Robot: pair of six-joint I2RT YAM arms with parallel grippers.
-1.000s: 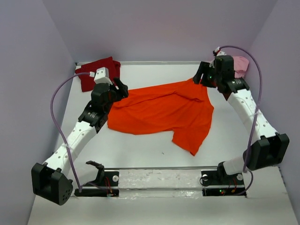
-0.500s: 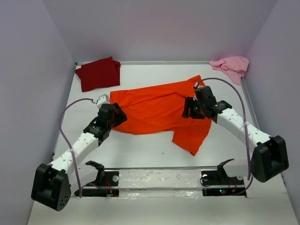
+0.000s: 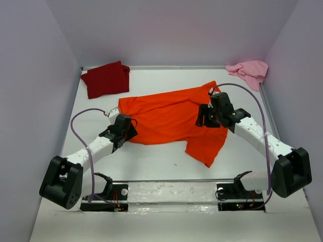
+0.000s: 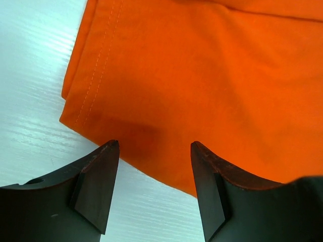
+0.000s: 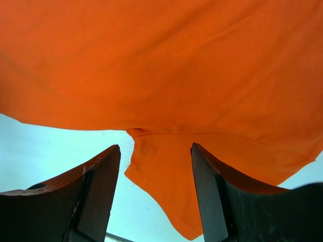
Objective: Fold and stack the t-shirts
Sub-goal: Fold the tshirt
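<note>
Orange shirt (image 3: 169, 117) lies partly folded; left gripper (image 3: 128, 129) hangs open over its left hem corner, right gripper (image 3: 204, 117) open above its sleeve.

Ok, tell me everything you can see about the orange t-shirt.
The orange t-shirt is plain, bright, soft cloth, lying partly folded and slightly wrinkled, askew across the middle of the white table. What looks like a sleeve points to the near right; a stitched hem runs along its left edge. It lies apart from the dark red t-shirt and the pink t-shirt. The left gripper hangs open over its near left edge, the right gripper open over the sleeve seam; neither grips it.
</note>
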